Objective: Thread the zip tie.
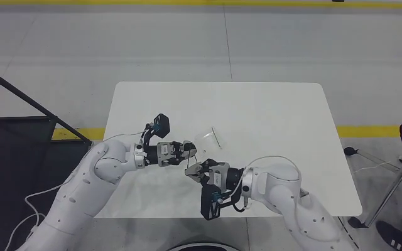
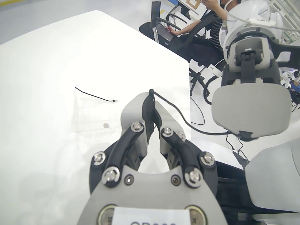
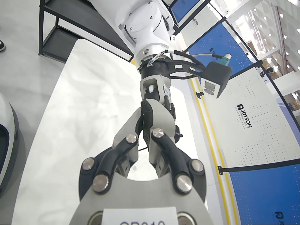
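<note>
A thin black zip tie (image 2: 185,120) hangs above the table between my two grippers. My left gripper (image 2: 150,100) is shut on one end, whose tip pokes out past the fingertips. The strap curves across to my right gripper (image 2: 245,136), which is shut on its other end. From above, the left gripper (image 1: 188,150) and right gripper (image 1: 192,170) face each other a short way apart over the table's front middle, with the zip tie (image 1: 190,160) between them. In the right wrist view my right gripper (image 3: 144,118) is shut, and a short bit of tie (image 3: 178,134) sticks out beside it.
A clear plastic bag (image 1: 209,138) lies flat on the white table (image 1: 276,119) just beyond the grippers. A second black zip tie (image 2: 93,95) rests on it. A black rack (image 3: 58,24) stands off the table's left end.
</note>
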`<state>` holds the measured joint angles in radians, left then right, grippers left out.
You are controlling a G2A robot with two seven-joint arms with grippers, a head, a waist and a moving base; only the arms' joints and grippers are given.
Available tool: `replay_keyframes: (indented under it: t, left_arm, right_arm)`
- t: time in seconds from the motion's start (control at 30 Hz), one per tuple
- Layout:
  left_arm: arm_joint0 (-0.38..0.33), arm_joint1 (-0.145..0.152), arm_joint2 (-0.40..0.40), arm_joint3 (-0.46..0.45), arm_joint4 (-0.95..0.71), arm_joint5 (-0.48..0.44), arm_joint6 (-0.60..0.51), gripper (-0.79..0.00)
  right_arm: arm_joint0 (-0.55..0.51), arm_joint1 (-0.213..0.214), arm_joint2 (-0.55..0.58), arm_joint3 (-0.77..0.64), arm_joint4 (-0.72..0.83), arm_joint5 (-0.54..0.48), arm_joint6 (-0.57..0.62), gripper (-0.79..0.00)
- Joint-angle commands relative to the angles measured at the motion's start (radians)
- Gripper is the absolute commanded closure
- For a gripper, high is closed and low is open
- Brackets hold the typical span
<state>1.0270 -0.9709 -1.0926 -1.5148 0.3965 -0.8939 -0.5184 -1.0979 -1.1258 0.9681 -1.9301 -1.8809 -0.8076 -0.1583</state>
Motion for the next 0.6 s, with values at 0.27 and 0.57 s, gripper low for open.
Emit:
replay_keyframes:
  t: [0.27,0.57]
  left_arm:
    - [0.006,0.0,-0.008,-0.006,0.049,-0.025,0.034,0.0]
    - [0.01,0.0,-0.009,-0.009,0.086,-0.033,0.049,0.0]
  right_arm:
    - [0.006,0.0,-0.005,0.002,0.009,0.01,0.013,0.0]
    - [-0.022,0.006,0.022,-0.013,0.007,0.081,-0.014,0.0]
